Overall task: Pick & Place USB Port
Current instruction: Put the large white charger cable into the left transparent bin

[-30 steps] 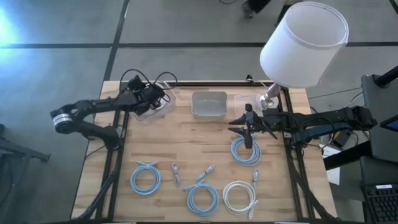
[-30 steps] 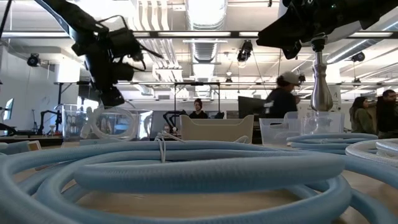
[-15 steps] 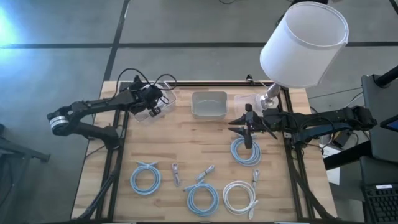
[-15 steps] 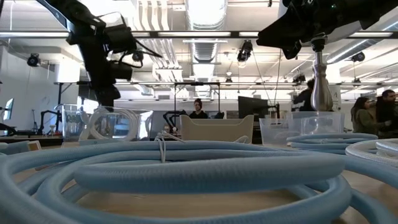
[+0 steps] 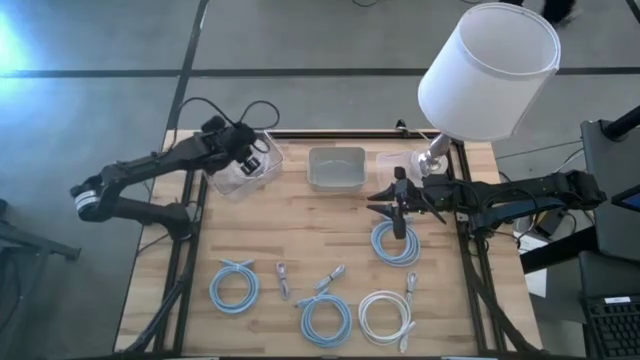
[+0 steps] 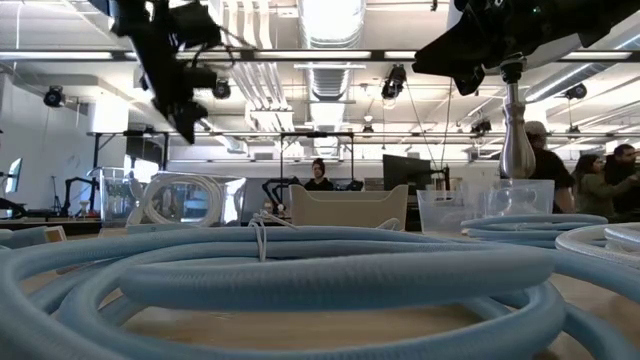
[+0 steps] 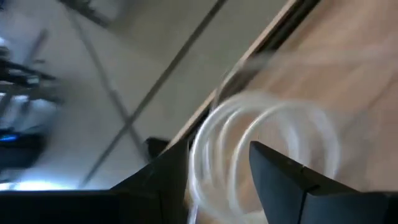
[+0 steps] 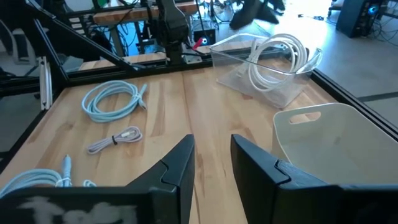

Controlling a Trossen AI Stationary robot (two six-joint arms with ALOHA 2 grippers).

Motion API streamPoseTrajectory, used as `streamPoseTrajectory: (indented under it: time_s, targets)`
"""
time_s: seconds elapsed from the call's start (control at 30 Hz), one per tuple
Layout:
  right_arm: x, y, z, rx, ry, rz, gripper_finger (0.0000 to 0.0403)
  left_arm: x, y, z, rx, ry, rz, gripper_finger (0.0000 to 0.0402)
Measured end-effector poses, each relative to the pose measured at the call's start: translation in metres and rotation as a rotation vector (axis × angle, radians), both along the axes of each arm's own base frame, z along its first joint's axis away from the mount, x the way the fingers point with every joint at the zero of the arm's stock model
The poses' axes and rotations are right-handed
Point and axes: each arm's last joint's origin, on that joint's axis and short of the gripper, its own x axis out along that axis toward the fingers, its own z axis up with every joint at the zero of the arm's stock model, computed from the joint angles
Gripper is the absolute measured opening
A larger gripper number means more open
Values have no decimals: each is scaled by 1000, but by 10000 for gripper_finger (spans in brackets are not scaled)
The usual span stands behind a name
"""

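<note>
A white coiled cable [image 8: 277,55] lies in a clear container [image 5: 243,181] at the table's far left. My left gripper [image 7: 217,180] hangs open above that container with nothing between its fingers; the coil [image 7: 267,140] shows beyond them. In the low view the left gripper [image 6: 187,128] is well above the coil [image 6: 182,199]. My right gripper [image 8: 211,165] is open and holds nothing. It hovers level at the right [image 5: 378,203], pointing toward the table's left edge, just beyond a blue coiled cable [image 5: 395,243] on the table.
A beige bin [image 5: 336,167] and a small clear tub [image 5: 394,160] stand at the far middle. Blue coils [image 5: 233,286] [image 5: 325,319], a white coil [image 5: 385,315] and small grey cables [image 5: 283,279] lie near the front. A lamp with a white shade [image 5: 490,70] rises at the far right.
My left gripper has risen out of the clear container and tipped, its fingers still apart. The white coil has stayed in the container.
</note>
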Motion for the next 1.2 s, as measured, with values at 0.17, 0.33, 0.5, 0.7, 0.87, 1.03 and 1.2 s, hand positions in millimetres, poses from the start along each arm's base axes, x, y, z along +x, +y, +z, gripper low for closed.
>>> streamPoseTrajectory:
  time_s: [0.17, 0.33, 0.5, 0.7, 0.87, 1.03, 1.2]
  targets:
    - [0, 0, 0, 19, 1, -4, 108, 6, -11, 26, -154, -258, -178, 174]
    - [-1, 6, -3, 19, 30, 32, 119, 14, -27, 31, -387, -444, -433, 174]
    - [-1, 22, -2, -31, 22, 123, 136, 29, -44, 27, -502, -471, -588, 174]
    - [-6, 48, -2, 8, 26, 238, 159, 45, -67, 17, -509, -481, -715, 174]
    - [-8, 75, -18, 72, 141, 331, 165, 52, -80, 12, -499, -505, -790, 174]
    - [-2, 107, -48, 160, 297, 379, 161, 53, -86, 5, -511, -496, -811, 174]
    - [0, 131, -74, 223, 451, 416, 160, 52, -86, -7, -528, -476, -799, 174]
